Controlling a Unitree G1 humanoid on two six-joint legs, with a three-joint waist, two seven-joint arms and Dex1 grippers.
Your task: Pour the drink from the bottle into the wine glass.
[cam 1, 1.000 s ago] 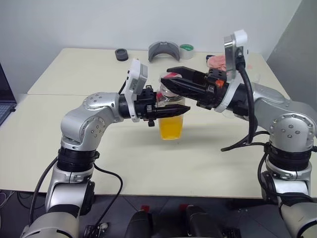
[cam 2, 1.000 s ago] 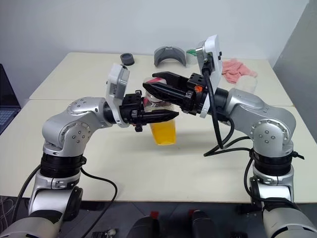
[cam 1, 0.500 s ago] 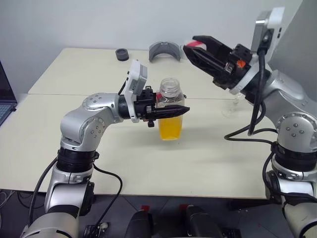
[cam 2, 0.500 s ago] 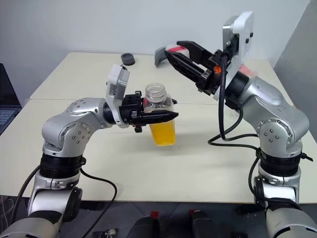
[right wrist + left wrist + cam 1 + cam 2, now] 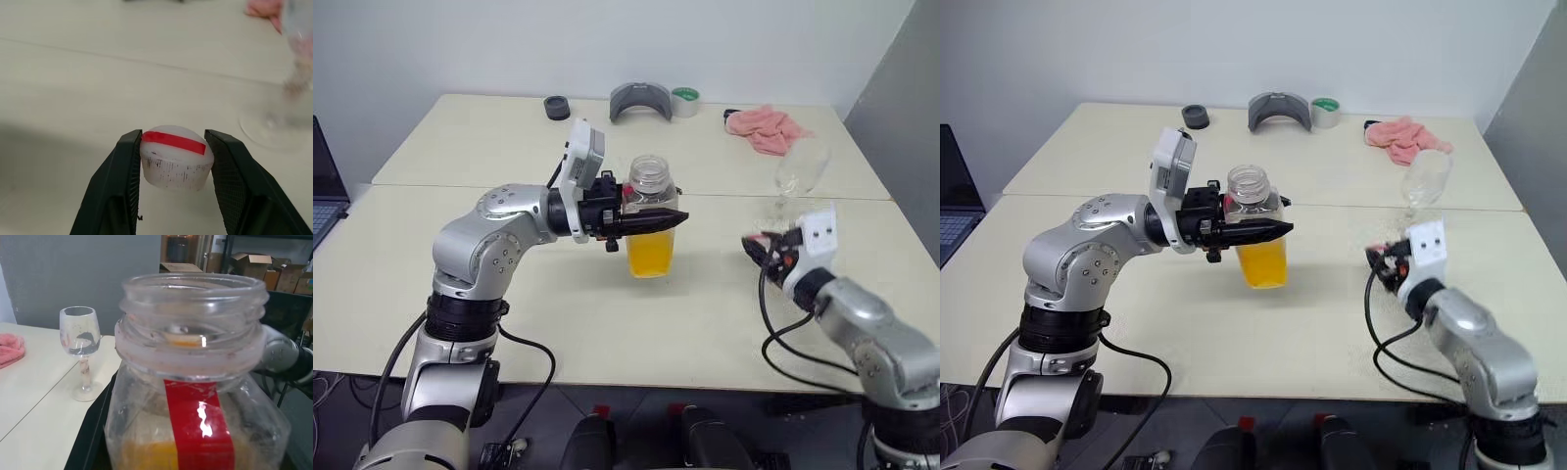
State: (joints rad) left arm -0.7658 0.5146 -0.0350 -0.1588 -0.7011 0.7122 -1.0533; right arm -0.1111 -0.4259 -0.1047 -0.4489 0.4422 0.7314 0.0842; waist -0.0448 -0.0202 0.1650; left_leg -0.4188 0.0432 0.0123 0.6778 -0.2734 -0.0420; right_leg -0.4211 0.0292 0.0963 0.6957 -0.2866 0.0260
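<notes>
**Observer:** Where does everything sit right now?

**Operator:** My left hand (image 5: 651,221) is pinching the small clear squarish plastic bottle (image 5: 651,220) just under its neck, holding it upright at the middle of the cream worktop (image 5: 509,147). Its mouth is open, and the translucent orange-yellow drink (image 5: 651,253) fills the lower part. My right hand (image 5: 172,161) is low over the worktop at about four o'clock from the bottle, clamped on the white cap with a red stripe (image 5: 173,156).

**Observer:** And the glass?

**Operator:** The clear stemmed wine glass (image 5: 795,181) stands upright at roughly three o'clock from the bottle, well apart from it and just beyond my right hand. It looks empty.

**Observer:** What worries you from here?

**Operator:** Three things, all judgement. The right hand is close to the glass's foot, so setting the cap down carelessly could knock the glass over. The bottle's mouth is wide, so tipping too quickly would probably send drink past the narrow bowl. And I'm gripping smooth plastic high up, so the bottle may twist in the fingers as I tilt.
</notes>
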